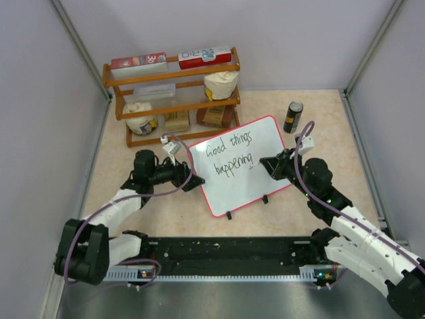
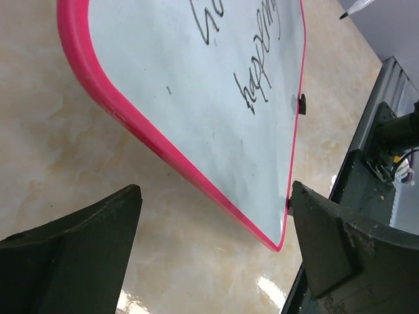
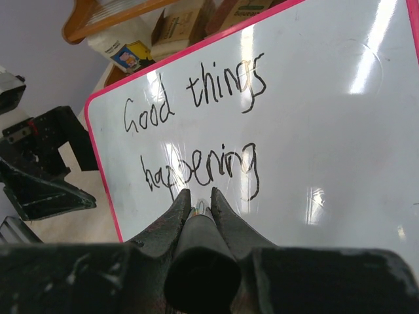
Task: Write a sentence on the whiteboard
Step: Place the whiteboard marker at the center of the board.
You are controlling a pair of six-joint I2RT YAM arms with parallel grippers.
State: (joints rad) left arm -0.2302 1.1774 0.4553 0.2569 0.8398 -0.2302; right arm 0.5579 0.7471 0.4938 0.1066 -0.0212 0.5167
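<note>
The right fingers (image 3: 169, 219) are pinching the marker (image 3: 200, 265) by the finished-looking sentence (image 3: 224, 90), so lifting cleanly off the whiteboard (image 3: 327, 163) is looking wisest, the left fingers (image 2: 78, 242) gaping wide.

The whiteboard (image 1: 249, 186) is glossy white and throws bright streaks of light in the right wrist view. Its frame (image 2: 98, 85) looks like smooth pink-red plastic. The table (image 2: 52, 163) is a smooth, beige marbled surface with a faint sheen. At the upper left of the top view, the shelf (image 1: 171, 74) is varnished orange-brown wood. The left gripper (image 2: 216, 190) has matt black fingers (image 2: 78, 255), scuffed pale in places. The marker (image 3: 200, 268) has a pale white barrel. Along the bottom edge lies a grey metal plate (image 1: 232, 302).
</note>
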